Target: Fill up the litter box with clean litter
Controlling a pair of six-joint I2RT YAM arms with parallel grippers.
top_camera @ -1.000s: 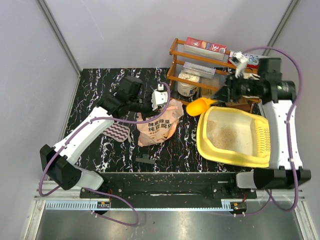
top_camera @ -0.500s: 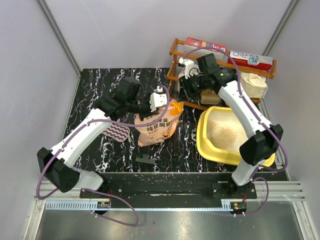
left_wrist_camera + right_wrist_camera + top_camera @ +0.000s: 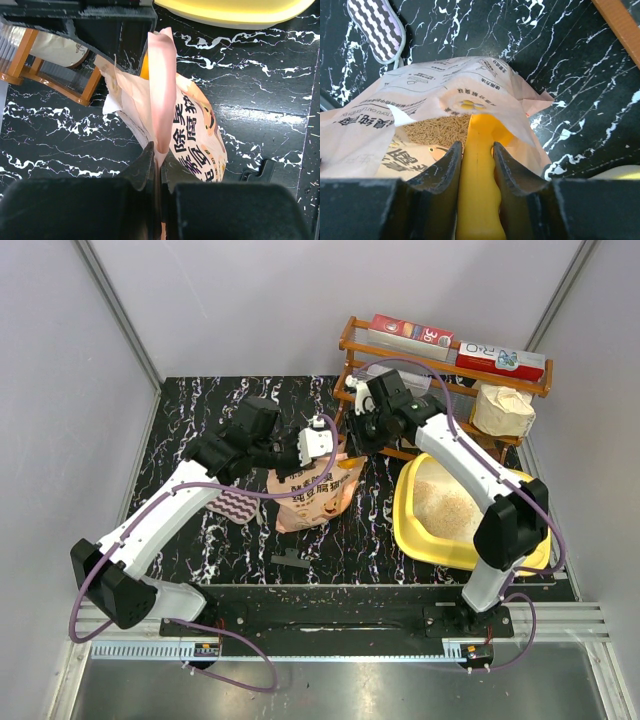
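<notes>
A scoop (image 3: 479,210) dips into the open bag (image 3: 315,495) of litter (image 3: 427,132), near the box (image 3: 405,510).
The left gripper (image 3: 156,155) pinches the bag's thin, floppy top edge, the best hold; the right gripper (image 3: 476,150) is clamped on the stiff scoop handle. The loose granules look likely to spill easily.

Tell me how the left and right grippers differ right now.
The left gripper pinches the thin top flap of the litter bag, holding it up; the right gripper clamps the handle of the yellow scoop, which points into the bag. The left gripper's jaws nearly touch; the right gripper's are held apart by the handle. Both are shut on something at the bag's open mouth.
</notes>
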